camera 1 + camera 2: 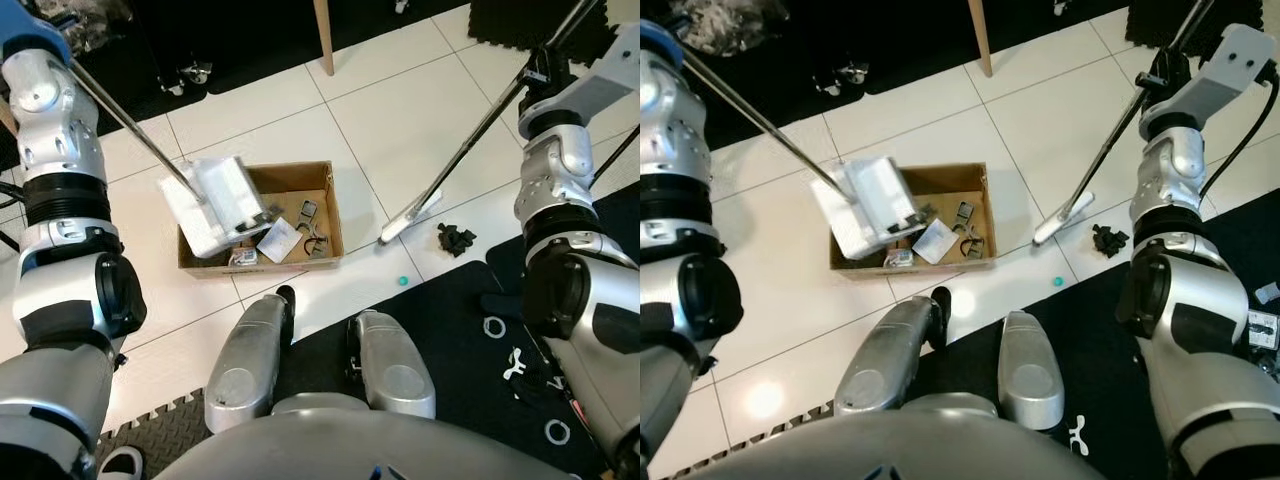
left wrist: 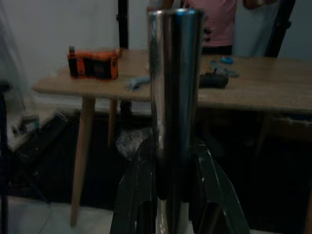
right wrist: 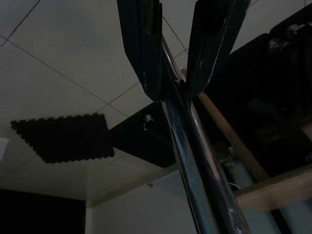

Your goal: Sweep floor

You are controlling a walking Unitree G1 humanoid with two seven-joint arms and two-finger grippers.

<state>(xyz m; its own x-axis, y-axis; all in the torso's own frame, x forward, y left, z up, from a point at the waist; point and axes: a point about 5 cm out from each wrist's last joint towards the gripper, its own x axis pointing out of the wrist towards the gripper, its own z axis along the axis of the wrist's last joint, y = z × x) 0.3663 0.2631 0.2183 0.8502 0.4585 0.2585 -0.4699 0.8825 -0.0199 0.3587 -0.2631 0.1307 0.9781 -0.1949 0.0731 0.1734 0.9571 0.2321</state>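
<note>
A white dustpan [image 1: 218, 205] on a long metal pole [image 2: 175, 97] hangs tilted over an open cardboard box [image 1: 335, 215] that holds several scraps. My left gripper [image 2: 171, 161] is shut on that pole near its upper end. My right gripper [image 3: 173, 83] is shut on the broom's metal pole [image 3: 195, 161], up at the right. The broom's pale head [image 1: 410, 218] rests on the white tiles just right of the box. A black clump of debris [image 1: 456, 238] lies beside the head, and a small teal ball [image 1: 403, 282] lies nearer my feet.
Black foam mats [image 1: 450, 330] cover the floor under my legs and to the right, with white rings [image 1: 494, 326] on them. A wooden table leg [image 1: 323, 35] stands beyond the box. A wooden table [image 2: 253, 92] holds an orange device [image 2: 93, 64]; a person stands behind it.
</note>
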